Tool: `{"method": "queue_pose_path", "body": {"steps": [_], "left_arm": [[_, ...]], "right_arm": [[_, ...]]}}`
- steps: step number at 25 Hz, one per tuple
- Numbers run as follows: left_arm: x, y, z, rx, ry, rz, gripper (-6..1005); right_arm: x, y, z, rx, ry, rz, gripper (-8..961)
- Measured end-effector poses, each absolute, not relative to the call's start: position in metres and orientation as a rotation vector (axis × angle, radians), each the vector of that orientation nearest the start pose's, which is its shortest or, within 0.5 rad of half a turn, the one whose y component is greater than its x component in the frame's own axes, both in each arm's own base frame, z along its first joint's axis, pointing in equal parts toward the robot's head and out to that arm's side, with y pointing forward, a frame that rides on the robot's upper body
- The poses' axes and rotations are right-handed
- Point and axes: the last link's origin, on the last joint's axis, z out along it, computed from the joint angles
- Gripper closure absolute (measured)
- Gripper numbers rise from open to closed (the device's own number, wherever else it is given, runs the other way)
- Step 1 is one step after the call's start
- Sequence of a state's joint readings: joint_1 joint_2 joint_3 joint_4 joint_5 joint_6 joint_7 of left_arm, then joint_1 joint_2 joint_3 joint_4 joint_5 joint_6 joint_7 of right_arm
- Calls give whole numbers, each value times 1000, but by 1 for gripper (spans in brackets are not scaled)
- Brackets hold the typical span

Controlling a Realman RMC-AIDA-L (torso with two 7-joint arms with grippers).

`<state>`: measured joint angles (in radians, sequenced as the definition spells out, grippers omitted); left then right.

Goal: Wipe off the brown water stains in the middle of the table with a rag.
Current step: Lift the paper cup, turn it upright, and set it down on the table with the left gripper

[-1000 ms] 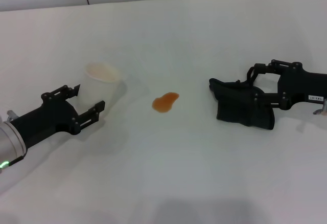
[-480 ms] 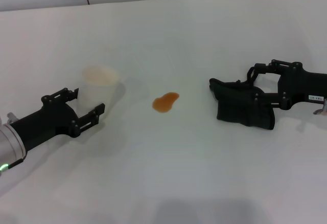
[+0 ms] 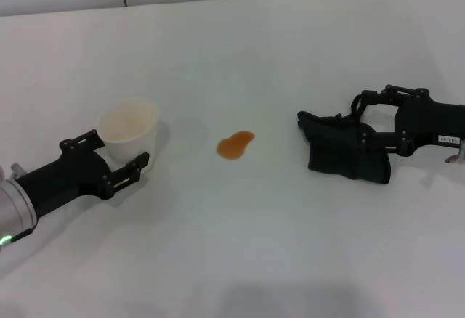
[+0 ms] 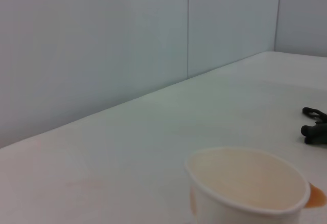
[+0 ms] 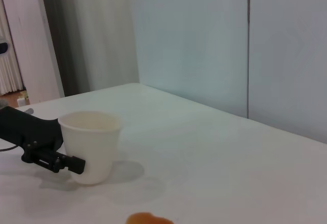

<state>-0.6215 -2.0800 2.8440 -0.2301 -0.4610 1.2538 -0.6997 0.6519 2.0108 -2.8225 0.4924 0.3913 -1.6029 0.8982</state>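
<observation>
On the left of the head view, the left gripper (image 3: pixel 120 151) is spread wide, its two fingers (image 3: pixel 134 167) either side of a white paper cup (image 3: pixel 129 128) that stands upright; whether the pads touch the cup wall cannot be told. The left wrist view shows none of those fingers, only the cup's open mouth (image 4: pixel 248 183), pale and stained inside, with a sliver of orange beyond its rim. The right wrist view gives the cup (image 5: pixel 91 144) side-on, one left finger (image 5: pixel 53 161) lying along its lower wall.

The brown water stain lies on the bare white table (image 3: pixel 240 245), between the two grippers, well ahead of the left fingertips and past the cup.

Further right, the right gripper (image 3: pixel 341 138) is wide open at the black rag (image 3: pixel 347 154), which bunches in folds around its fingers and rests on the table. The stain sits out beyond the rag's leading edge, apart from it.
</observation>
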Motion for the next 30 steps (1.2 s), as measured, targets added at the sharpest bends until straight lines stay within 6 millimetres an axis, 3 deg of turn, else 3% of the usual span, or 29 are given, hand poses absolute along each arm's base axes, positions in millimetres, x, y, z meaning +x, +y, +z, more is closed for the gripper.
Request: {"method": "queue_pose_path", "body": {"steps": [11, 17, 30], "left_arm": [[-317, 324, -52, -2466, -521, -515, 262], [-317, 323, -53, -2476, -530, -513, 104], [-322, 317, -46, -2477, -542, -522, 107]], "right_arm": [[323, 321, 26, -2517, 478, 586, 127], [323, 321, 26, -2517, 478, 585, 127], [326, 319, 27, -2514, 486, 581, 126]]}}
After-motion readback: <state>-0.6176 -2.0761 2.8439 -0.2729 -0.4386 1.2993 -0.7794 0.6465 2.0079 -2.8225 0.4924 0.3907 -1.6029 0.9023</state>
